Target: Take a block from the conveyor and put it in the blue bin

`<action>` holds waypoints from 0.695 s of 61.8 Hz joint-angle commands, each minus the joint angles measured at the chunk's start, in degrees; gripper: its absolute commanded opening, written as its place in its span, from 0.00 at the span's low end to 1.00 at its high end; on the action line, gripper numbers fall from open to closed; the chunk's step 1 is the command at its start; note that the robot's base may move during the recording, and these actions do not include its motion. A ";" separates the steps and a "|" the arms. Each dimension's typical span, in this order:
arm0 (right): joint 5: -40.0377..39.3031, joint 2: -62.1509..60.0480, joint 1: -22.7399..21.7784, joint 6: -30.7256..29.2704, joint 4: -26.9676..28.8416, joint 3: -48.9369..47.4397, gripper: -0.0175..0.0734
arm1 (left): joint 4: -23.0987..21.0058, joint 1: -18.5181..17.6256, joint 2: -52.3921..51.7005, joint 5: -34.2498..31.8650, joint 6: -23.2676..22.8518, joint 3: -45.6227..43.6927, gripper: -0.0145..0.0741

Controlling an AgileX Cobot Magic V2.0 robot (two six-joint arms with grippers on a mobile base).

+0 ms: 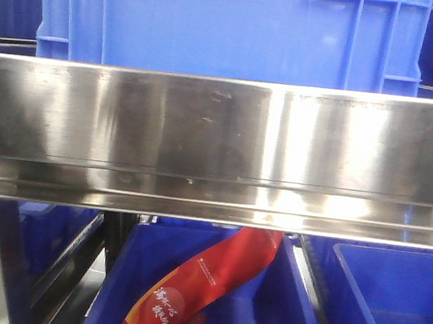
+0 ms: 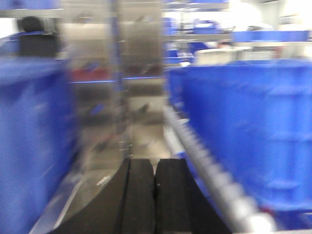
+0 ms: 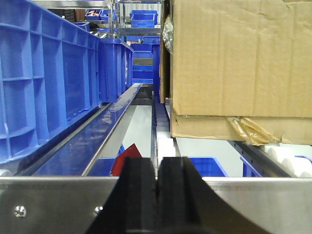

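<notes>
No block shows in any view. My left gripper (image 2: pixel 155 163) is shut, black fingers pressed together with nothing between them; its view is blurred. My right gripper (image 3: pixel 157 161) is shut too and holds nothing. It sits just in front of a steel crossbar (image 3: pixel 53 202). Blue bins are all around: a large one (image 1: pixel 217 21) on top of a steel shelf rail (image 1: pixel 219 139), two below it (image 1: pixel 388 307) (image 1: pixel 285 311). I cannot tell which is the task's blue bin.
A red packet (image 1: pixel 202 285) lies in the lower middle bin. In the right wrist view, tall blue crates (image 3: pixel 44 83) stand left and a cardboard box (image 3: pixel 239 58) right on white rollers (image 3: pixel 285 158). In the left wrist view, blue crates (image 2: pixel 243 126) flank a roller track (image 2: pixel 209 170).
</notes>
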 commanded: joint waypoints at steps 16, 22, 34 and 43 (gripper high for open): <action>-1.36 -0.14 -0.27 0.01 -0.35 0.10 0.01 | 0.36 2.88 -11.66 -2.31 -0.17 11.39 0.04; -1.36 -0.14 -0.27 0.01 -0.35 0.10 0.01 | 0.36 2.88 -11.66 0.55 -0.17 11.55 0.04; -1.36 -0.14 -0.27 0.01 -0.35 0.10 0.01 | 0.36 2.88 -11.66 3.89 -0.17 11.55 0.04; -1.36 -0.14 -0.27 0.01 -0.35 0.10 0.01 | 0.36 2.88 -11.66 3.67 -0.17 11.55 0.04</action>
